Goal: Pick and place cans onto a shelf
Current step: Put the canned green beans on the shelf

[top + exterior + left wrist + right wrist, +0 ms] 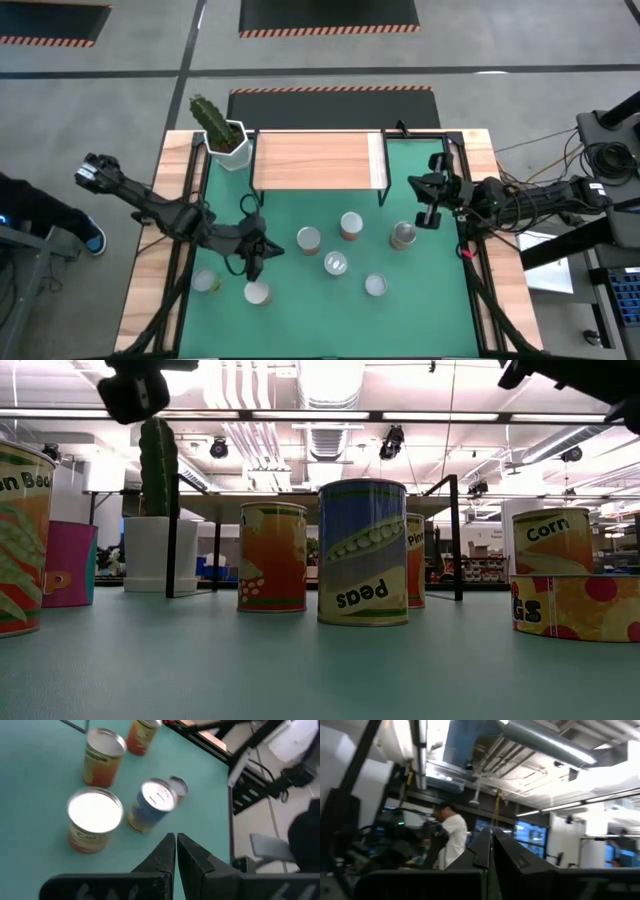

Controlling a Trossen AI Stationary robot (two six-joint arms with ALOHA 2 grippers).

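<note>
Green-matted counter (300, 330) carries the cans (336, 263), upright and scattered in front of the empty shelf (315, 160). Left gripper (255, 262), fingers pressed together and empty, hovers just beside the nearest can (257, 293). Right gripper (432, 212), likewise closed and empty, waits near another can (402, 236).

The blue can (362, 550) reads "peas" upside down; right of it, an orange can (552, 540) reads "Corn"

Cactus pot (228, 147) at green mat (300, 310) corner
</note>
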